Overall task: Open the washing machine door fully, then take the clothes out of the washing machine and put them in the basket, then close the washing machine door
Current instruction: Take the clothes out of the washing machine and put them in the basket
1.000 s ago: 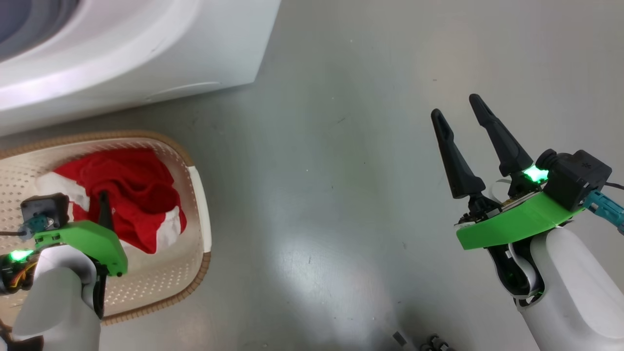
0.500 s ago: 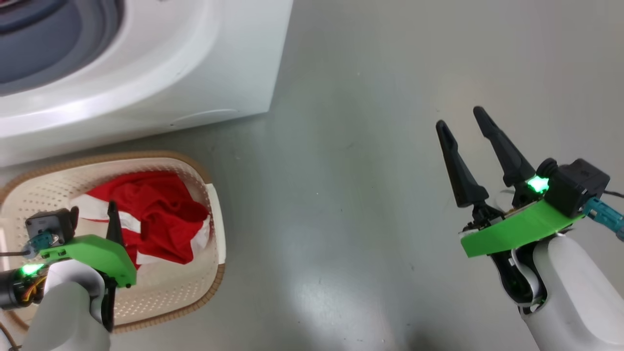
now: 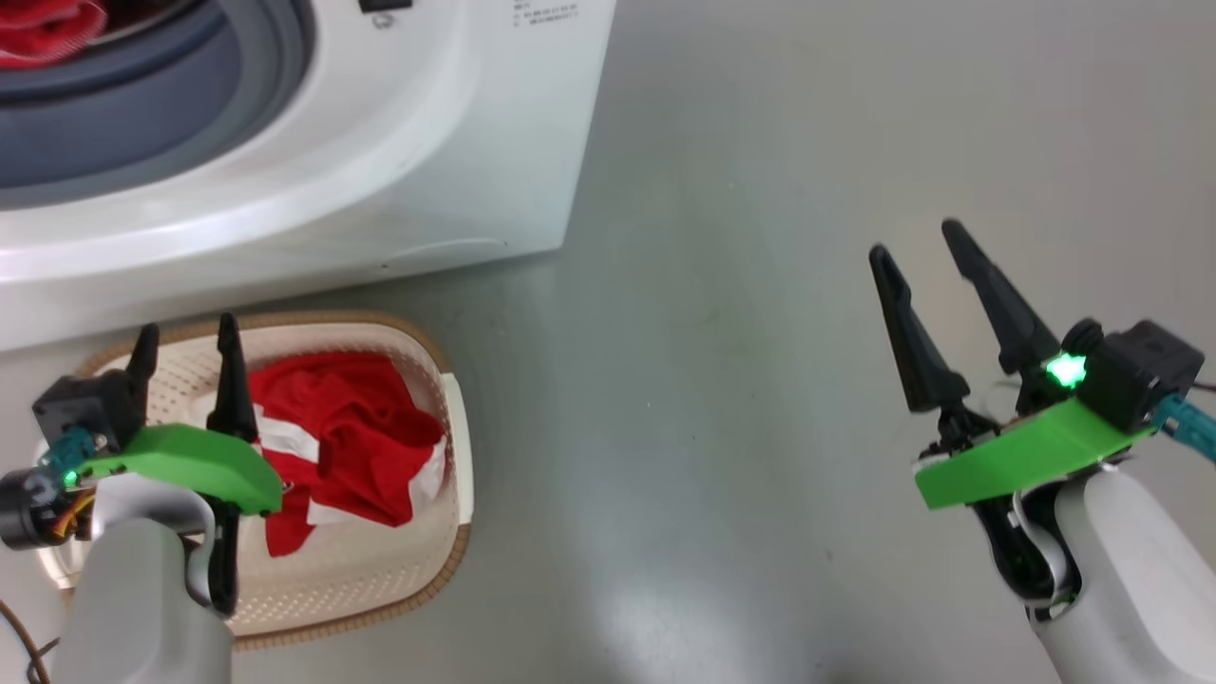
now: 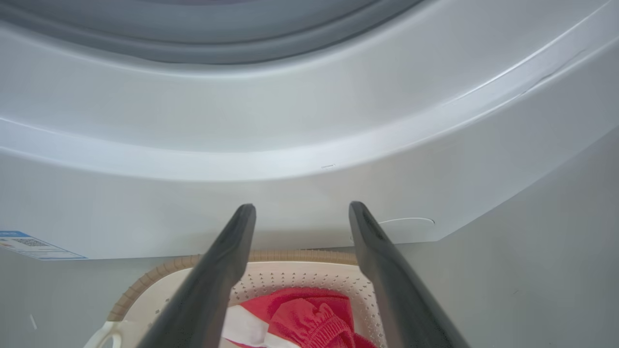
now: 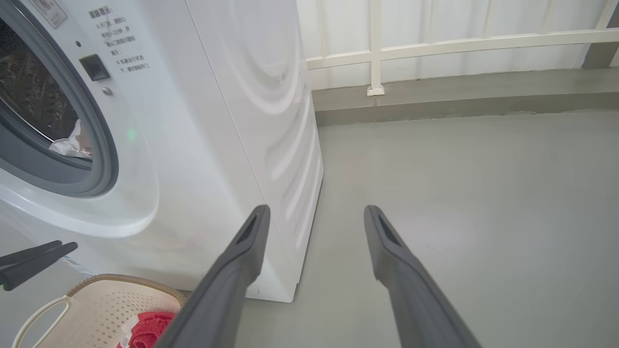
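Head camera: my left claw (image 3: pixel 187 328) hangs open, empty, over the basket (image 3: pixel 332 318) at eight o'clock, red-and-white clothes (image 3: pixel 351 437) inside; my right claw (image 3: pixel 913 240) at three is spread and empty. More red fabric (image 3: pixel 43 28) sits in the washer (image 3: pixel 427 142) at eleven. Left wrist camera: the front panel (image 4: pixel 309 121) looms at twelve, so a straight reach could ram it. Right wrist camera: pale cloth (image 5: pixel 72 142) in the drum (image 5: pixel 29 87) at nine; a shallow pinch could drop it on the floor (image 5: pixel 459 193).
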